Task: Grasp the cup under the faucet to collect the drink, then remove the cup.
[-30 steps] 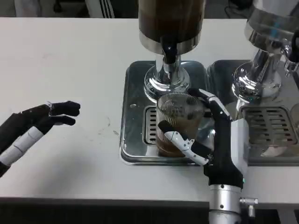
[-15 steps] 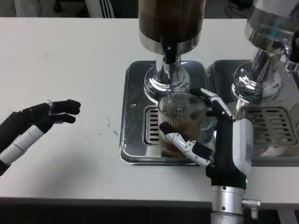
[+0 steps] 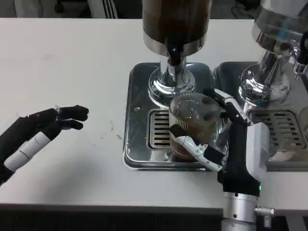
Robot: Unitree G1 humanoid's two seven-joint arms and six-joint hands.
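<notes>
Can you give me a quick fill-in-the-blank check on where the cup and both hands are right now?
1. The cup is held by the robot's ____ hand.
2. The drink inside the cup is ____ in colour.
3. The cup is just above the metal ____.
4. The left hand holds ____.

Missing words: right; brown; tray; nothing

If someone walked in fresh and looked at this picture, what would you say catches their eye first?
Most likely the clear ribbed cup, holding brown drink, just above the steel drip tray of the dark dispenser, gripped by the right hand. Next, the left hand, hovering over the white table at the left with nothing in it. A second shiny dispenser stands at the right edge.
</notes>
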